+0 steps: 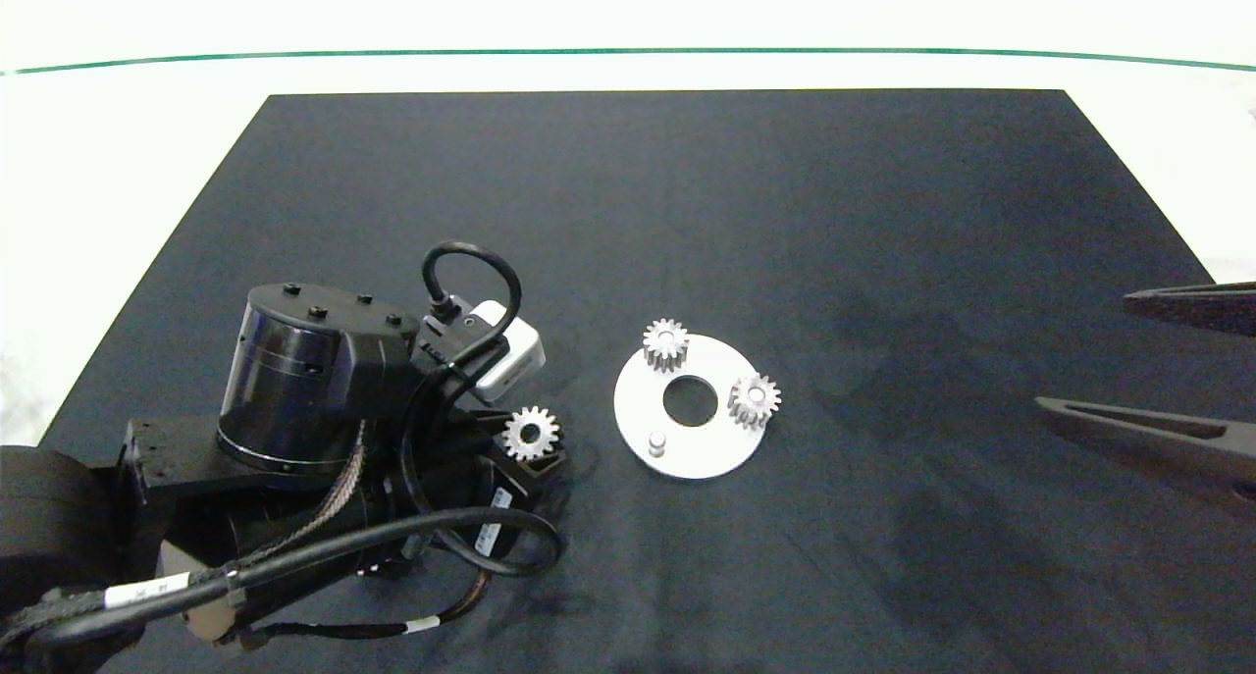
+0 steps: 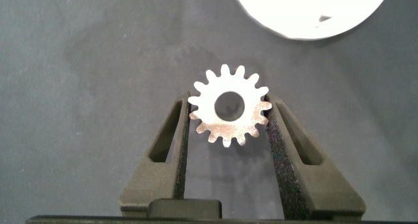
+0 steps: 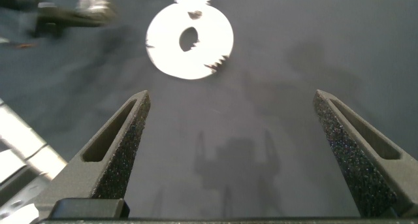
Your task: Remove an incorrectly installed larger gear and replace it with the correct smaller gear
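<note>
The larger gear [image 2: 229,106] sits gripped between the 2 fingers of the left gripper [image 2: 230,123], just left of the white disc [image 1: 721,434] on the black mat [image 1: 687,213]. The disc carries 2 small gears [image 1: 666,343] [image 1: 755,399] at its far and right edges and 1 bare peg [image 1: 656,444] at its near-left edge. The right gripper [image 3: 235,132] hangs with jaws spread wide and empty, well apart to the disc's right.

Black mat [image 1: 687,193] over white table [image 1: 118,164]; round plate [image 1: 721,439] on mat.
</note>
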### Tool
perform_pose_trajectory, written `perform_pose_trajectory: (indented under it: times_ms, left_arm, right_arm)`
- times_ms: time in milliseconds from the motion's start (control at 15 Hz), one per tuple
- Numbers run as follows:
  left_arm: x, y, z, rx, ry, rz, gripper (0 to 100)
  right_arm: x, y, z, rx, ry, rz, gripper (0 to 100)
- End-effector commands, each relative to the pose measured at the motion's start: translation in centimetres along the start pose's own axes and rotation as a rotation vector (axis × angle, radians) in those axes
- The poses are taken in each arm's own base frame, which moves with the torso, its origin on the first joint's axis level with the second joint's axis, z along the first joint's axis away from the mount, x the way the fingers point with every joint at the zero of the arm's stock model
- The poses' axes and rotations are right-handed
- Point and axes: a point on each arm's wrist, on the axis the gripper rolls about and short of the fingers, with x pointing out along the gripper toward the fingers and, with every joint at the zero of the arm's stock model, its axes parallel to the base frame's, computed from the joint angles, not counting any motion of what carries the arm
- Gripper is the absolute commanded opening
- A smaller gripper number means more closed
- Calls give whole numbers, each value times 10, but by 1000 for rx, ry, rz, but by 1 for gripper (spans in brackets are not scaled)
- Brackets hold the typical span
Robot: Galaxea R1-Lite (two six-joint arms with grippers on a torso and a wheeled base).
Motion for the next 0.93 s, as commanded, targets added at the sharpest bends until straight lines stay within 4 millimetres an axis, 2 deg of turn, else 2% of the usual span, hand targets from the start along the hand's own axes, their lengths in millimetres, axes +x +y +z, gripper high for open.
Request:
perform_pose_trajectory:
  times_ms: [67,267,467,933]
  left_arm:
    - [1,-22,13,39,-32,-18,19]
    - [7,-43,24,72,-47,-34,19]
    - [18,-62,29,99,-42,-36,19]
    - [52,-73,34,106,-15,-11,19]
  right_arm:
    - [-26,-14,-7,36,-35,-133,100]
    - [-41,-21,-13,62,-51,-217,100]
    - [-41,-21,-13,63,-52,-214,100]
    - [-36,-11,-14,117,-52,-112,100]
